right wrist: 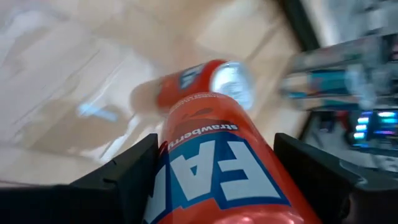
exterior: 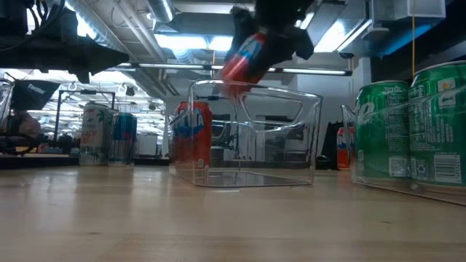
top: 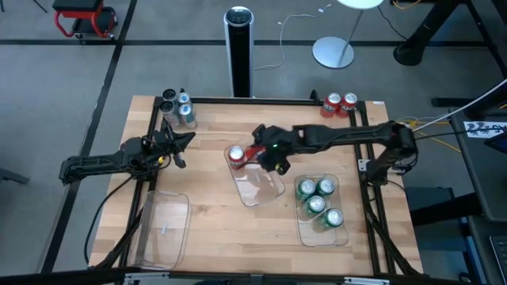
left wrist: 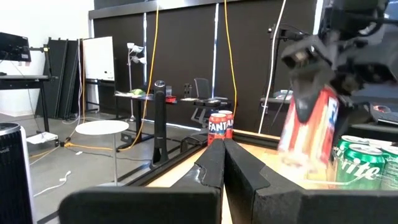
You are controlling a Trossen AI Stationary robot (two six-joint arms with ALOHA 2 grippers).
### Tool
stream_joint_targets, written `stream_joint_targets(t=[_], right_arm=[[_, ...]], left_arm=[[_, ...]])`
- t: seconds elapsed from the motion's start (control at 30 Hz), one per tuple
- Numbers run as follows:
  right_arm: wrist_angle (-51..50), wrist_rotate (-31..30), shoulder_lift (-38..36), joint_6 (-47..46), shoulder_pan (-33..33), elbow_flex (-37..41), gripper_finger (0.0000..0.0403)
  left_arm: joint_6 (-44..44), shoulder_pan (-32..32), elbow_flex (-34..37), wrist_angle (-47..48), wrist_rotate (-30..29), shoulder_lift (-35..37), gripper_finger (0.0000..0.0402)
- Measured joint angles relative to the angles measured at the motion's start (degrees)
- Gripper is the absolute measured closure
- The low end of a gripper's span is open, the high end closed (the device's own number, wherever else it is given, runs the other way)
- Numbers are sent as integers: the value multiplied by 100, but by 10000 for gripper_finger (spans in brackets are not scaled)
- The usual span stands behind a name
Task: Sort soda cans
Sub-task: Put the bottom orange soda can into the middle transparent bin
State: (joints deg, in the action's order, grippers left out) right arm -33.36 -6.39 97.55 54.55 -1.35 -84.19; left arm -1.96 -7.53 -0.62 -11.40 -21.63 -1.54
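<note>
My right gripper point(top: 264, 155) reaches in from the table's right and hangs over the middle clear tray point(top: 265, 188), shut on a red-and-white can point(exterior: 244, 58). A second red-and-white can point(top: 236, 154) stands upright in that tray's far left corner. Several green cans point(top: 319, 204) stand in the right tray point(top: 342, 237). Two red cans point(top: 341, 103) stand at the far right of the table, and several silver/black cans point(top: 177, 109) at the far left. My left gripper point(top: 187, 141) rests shut near the left side, touching nothing. My right gripper pinches the red-and-white can's side wall point(right wrist: 186, 155) between its two fingers point(right wrist: 124, 171), one on each side of the body. The fingers slant downward from the table's right. The can is tilted and lifted clear above the middle tray.
A third clear tray point(top: 166, 229) lies at the near left. A tall black-and-silver cylinder point(top: 238, 47) stands beyond the far edge. Black frame rails point(top: 150, 127) run along the table's sides. Bare wood shows at the table's near middle.
</note>
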Motion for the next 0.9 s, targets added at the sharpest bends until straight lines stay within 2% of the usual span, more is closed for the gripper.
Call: stream_joint_targets(t=[0.17, 0.3, 0.47, 0.77, 0.9], right_arm=[[-1014, 0, 766, 37, -2, -763, 111], [-1436, 49, 1260, 38, -10, -1081, 111], [-1477, 176, 1619, 33, -17, -1153, 111], [-1460, 34, 1976, -32, -61, -1155, 111], [-1364, -126, 1994, -164, -100, -1121, 97]], left_arm=[[-2, -2, 0, 8, 0, 0, 402], [-20, -2, -1, 27, 0, 0, 402], [-25, -5, 0, 24, 0, 4, 402], [-6, -7, 1, 25, 0, 2, 402], [-2, -7, 1, 24, 0, 2, 402]])
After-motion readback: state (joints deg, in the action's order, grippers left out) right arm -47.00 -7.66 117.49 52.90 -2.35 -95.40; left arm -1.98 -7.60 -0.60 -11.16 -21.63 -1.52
